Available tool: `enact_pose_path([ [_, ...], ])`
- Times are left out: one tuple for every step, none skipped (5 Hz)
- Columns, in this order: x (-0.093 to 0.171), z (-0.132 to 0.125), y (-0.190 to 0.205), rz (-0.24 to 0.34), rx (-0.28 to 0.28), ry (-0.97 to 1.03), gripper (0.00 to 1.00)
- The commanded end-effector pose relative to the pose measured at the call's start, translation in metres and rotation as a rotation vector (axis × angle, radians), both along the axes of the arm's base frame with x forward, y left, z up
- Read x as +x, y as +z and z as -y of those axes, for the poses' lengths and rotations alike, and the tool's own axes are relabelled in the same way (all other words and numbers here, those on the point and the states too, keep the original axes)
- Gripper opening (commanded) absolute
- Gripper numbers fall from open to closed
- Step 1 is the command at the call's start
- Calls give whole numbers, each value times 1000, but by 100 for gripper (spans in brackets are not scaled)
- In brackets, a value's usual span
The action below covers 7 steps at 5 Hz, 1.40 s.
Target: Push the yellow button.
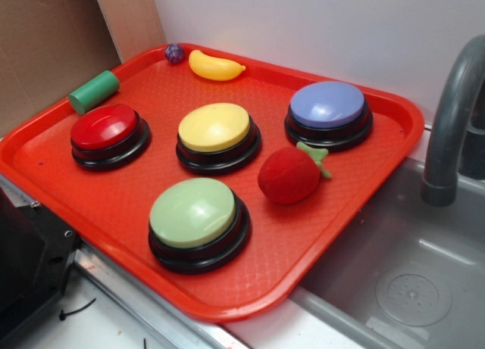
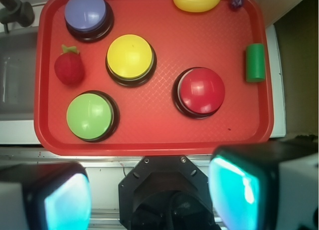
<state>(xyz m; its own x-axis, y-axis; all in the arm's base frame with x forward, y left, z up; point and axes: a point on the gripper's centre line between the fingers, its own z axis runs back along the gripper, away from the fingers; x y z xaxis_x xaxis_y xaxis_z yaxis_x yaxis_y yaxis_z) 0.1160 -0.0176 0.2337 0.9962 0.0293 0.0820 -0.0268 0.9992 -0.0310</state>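
The yellow button [image 1: 214, 128] has a pale-yellow dome on a black base and sits in the middle of the red tray [image 1: 364, 205]. In the wrist view the yellow button [image 2: 130, 58] lies far below and ahead of me on the tray [image 2: 149, 140]. My gripper [image 2: 149, 195] is open and empty, its two fingers wide apart at the bottom of the wrist view, high above the tray's near edge and the robot base. The gripper does not show in the exterior view.
On the tray: a red button [image 1: 104, 129], a green button [image 1: 193, 214], a blue button [image 1: 327, 107], a red toy strawberry [image 1: 290, 175], a toy banana [image 1: 214, 66], a green cylinder [image 1: 94, 91], a small purple ball [image 1: 174, 53]. A sink [image 1: 409, 288] and grey faucet [image 1: 451, 129] are right.
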Motion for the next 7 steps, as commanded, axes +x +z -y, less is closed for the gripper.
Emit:
enact_pose_path([
  [0,0,0,0,0,0,100],
  [50,25,-34,65,43,-188,100],
  [99,35,-56,92,52,-270,100],
  [147,30,-95,51,80,-332,100],
  [154,20,-125,-18,76,-365,100],
  [149,14,-154,-90,67,-358,100],
  [132,14,-171,-118,72,-371,100],
])
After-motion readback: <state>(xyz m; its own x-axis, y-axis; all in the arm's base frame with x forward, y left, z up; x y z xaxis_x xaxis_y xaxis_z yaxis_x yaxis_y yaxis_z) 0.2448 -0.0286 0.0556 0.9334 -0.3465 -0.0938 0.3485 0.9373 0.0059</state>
